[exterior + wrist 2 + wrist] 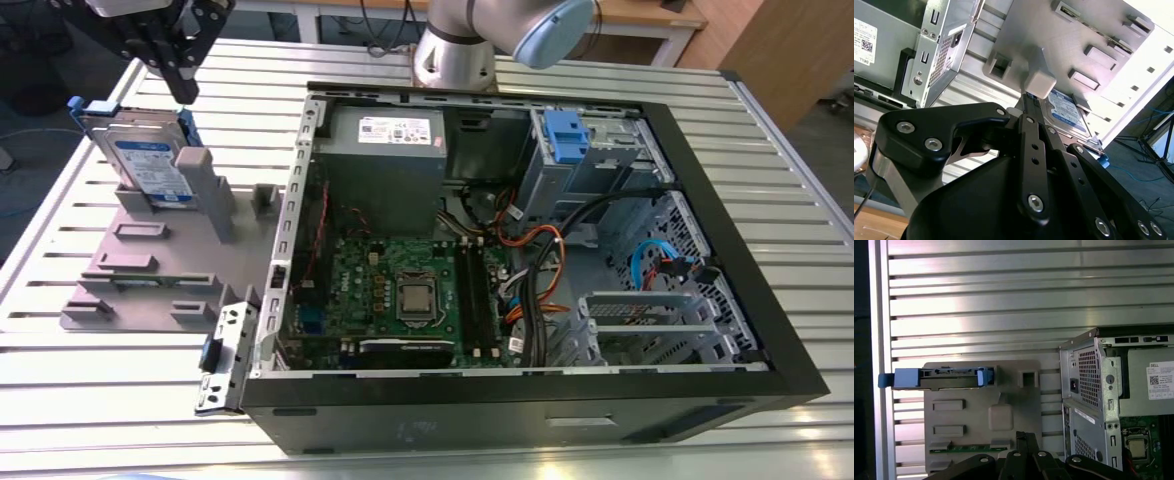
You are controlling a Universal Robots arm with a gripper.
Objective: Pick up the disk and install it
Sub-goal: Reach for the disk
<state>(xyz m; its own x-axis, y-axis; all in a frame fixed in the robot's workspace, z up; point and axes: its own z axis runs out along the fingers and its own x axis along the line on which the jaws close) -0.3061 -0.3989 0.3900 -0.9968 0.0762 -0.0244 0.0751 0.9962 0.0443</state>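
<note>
Standing on edge in the grey slotted holder (147, 262) on the slatted surface (120, 440), at the exterior view's left and well apart from the open computer case (534, 410) and its drive bay (597, 160): the disk (140, 160). Propped upright, probably to leave the blue top edge free for a grab from above. Long axis seemingly vertical, label facing the exterior camera, top edge running along the slats. Hovering just above it, the hand (184, 90), fingers together, gripping nothing.

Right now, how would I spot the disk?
Find the open computer case; on the exterior view's left of it lies a grey plastic holder. Standing on edge at its far end is the disk: silver metal with a white-and-blue label and blue rails, unlike the plain grey blocks beside it.
</note>
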